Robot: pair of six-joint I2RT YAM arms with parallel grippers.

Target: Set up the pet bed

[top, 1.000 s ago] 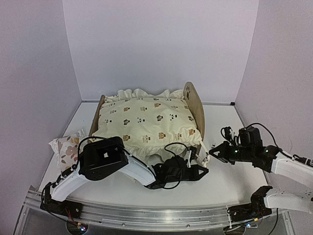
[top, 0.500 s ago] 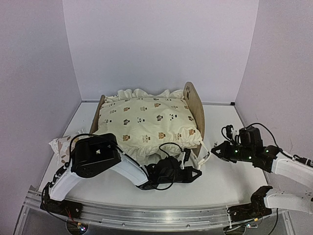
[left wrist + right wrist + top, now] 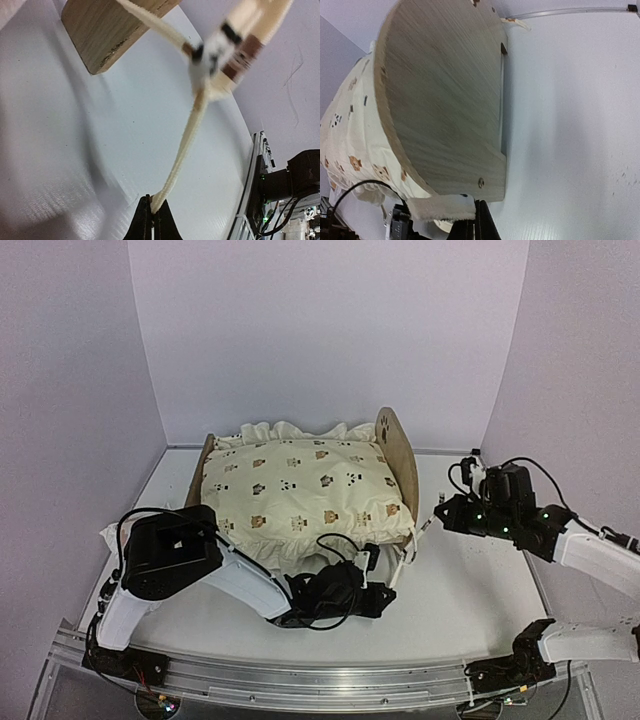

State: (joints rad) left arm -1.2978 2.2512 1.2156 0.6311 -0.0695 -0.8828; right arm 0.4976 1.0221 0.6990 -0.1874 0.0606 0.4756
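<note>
The pet bed (image 3: 402,455) is a light-wood frame standing mid-table, its arched headboard with a paw cutout on the right. The cream ruffled animal-print cushion (image 3: 300,485) lies on it and hides the base. My left gripper (image 3: 388,591) is low in front of the bed's near right corner, shut on a cream tie cord (image 3: 187,137) that runs up past the wooden corner (image 3: 107,35). My right gripper (image 3: 438,513) is beside the headboard's back (image 3: 445,100), shut on a flat cream tie strip (image 3: 440,208).
The small white pillow with orange-brown prints (image 3: 128,537) lies left of the bed, partly behind my left arm. Walls close the table on three sides. A metal rail (image 3: 300,695) runs along the near edge.
My left gripper has drawn back to the left along the table with the tie cord in it. My right gripper has moved farther back and up beside the headboard, still holding its strip.
</note>
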